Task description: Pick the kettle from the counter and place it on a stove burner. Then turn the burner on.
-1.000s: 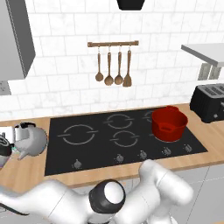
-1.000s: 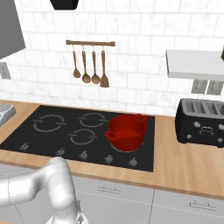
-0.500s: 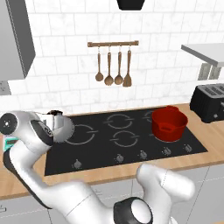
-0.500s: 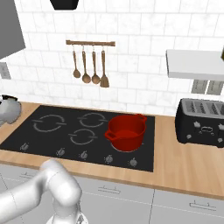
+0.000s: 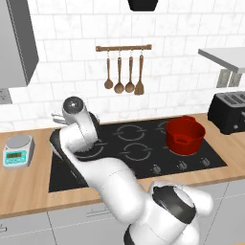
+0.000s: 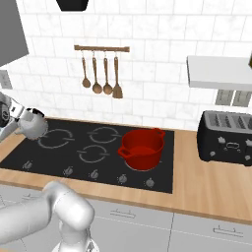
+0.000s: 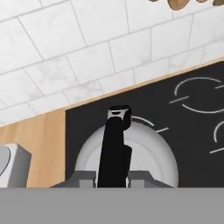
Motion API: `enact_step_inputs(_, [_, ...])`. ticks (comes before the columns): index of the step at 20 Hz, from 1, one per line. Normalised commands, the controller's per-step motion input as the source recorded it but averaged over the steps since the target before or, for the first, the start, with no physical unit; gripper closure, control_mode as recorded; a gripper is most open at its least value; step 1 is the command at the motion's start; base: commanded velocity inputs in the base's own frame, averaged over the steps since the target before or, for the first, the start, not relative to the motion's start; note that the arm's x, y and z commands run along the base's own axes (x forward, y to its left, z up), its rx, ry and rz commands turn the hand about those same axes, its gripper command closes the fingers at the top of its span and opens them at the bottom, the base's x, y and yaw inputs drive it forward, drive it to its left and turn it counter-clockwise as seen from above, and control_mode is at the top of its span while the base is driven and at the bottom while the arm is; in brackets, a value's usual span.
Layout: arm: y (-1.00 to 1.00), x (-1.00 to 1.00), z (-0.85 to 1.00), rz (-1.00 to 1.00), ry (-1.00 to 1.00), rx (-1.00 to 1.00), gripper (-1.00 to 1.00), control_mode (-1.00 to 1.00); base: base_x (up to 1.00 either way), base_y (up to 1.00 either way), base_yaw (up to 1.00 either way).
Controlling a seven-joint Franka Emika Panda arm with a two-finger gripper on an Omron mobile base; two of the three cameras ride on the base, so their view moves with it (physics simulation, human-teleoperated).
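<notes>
1. As my hand hangs over the left end of the cooktop (image 5: 191, 158), I hold the kettle (image 7: 127, 153) by its dark arched handle (image 7: 114, 148). My gripper (image 7: 113, 175) is closed around that handle, with the grey jaw blocks pressed against it on either side.

2. From the right base view, the kettle (image 6: 33, 124) appears to be in the air above the back-left ring of the glass. It looks just short of the stove burner (image 6: 56, 138) I judge to be the target.

3. I expect a small metal kettle to be rigid and fairly light. Its rounded silver body is probably slick, so the handle is the only sensible place to hold it.

4. Because the handle is a thin arch, the body could swing beneath my jaws. I would grip at the top centre of the arch and move slowly.

5. The red pot (image 5: 185, 135) sits on the right side of the cooktop, well apart from my path. The scale (image 5: 18, 150) rests on the counter (image 5: 28, 186) to the left.

6. The knobs (image 5: 182, 165) along the front edge are not yet touched.
</notes>
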Motion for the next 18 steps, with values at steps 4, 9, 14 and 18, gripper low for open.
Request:
enact_step_inputs(4, [-0.14,0.57,0.00,0.00,0.09,0.07,1.00,-1.00,0.00,0.00,0.00])
enact_step_inputs(9, [-0.02,0.11,-0.09,0.00,0.05,-0.01,1.00,-1.00,0.00,0.00,0.00])
enact_step_inputs(14, [-0.11,0.55,-0.29,-0.02,0.26,-0.04,1.00,-1.00,0.00,0.00,0.00])
enact_step_inputs(18, [0.00,0.59,-0.08,-0.04,0.22,0.00,1.00,-1.00,0.00,0.00,0.00])
